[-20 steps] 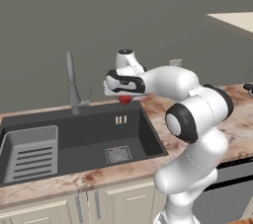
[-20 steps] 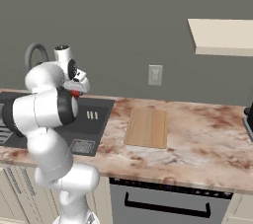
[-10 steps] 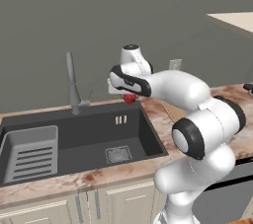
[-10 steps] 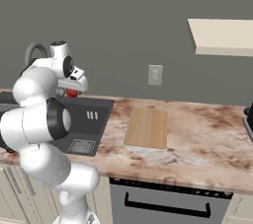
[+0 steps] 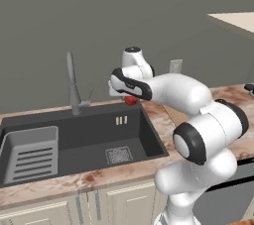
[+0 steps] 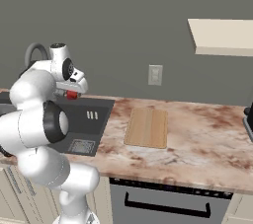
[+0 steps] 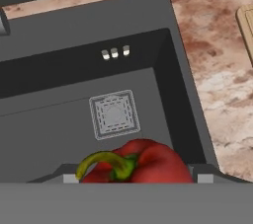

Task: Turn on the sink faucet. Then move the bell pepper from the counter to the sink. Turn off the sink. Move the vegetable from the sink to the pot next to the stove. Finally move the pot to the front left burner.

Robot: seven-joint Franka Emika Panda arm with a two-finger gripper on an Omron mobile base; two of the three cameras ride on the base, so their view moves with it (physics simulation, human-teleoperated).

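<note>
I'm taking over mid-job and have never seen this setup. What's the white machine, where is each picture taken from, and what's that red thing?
The white machine is a robot arm on a mobile base in a simulated kitchen. Two pictures come from cameras on the base, behind the arm to its left and right; the third looks along the hand. Its gripper holds the red bell pepper, clamped between its fingers, above the right part of the dark sink. The hand view looks past the pepper down at the drain grate. The faucet stands upright behind the sink; I can't tell if water runs. A slotted tray sits in the sink's left, and a wooden cutting board lies on the marble counter.
</note>
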